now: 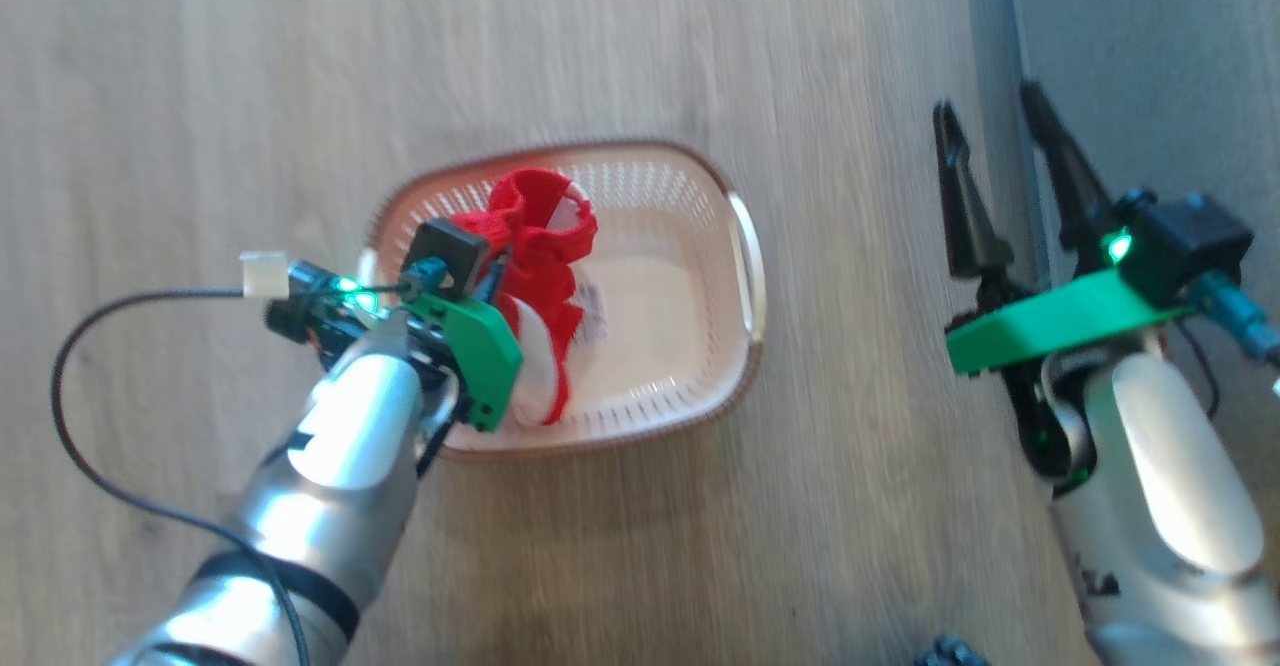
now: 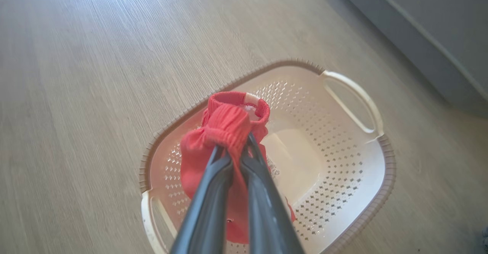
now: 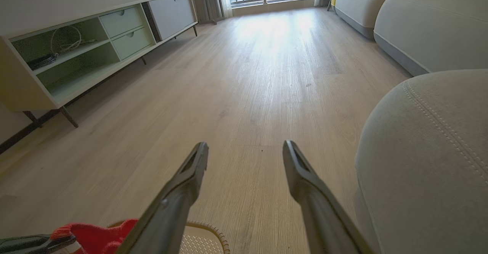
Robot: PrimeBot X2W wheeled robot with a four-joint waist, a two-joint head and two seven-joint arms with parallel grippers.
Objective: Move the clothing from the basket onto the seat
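Over the basket [image 2: 343,162], red clothing [image 2: 225,126] pinched in left tool [image 2: 235,147], bunched around its tips

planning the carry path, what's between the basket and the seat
Head view: bare wood floor lies between the basket and the seat; the open right pincer hangs over it by the seat's edge.

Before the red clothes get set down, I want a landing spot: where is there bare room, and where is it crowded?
The seat top is bare beside the open right gripper. The floor strip between basket and seat is free. The basket's right half is bare too. Crowded: the basket's left end, where the left gripper holds the clothing.
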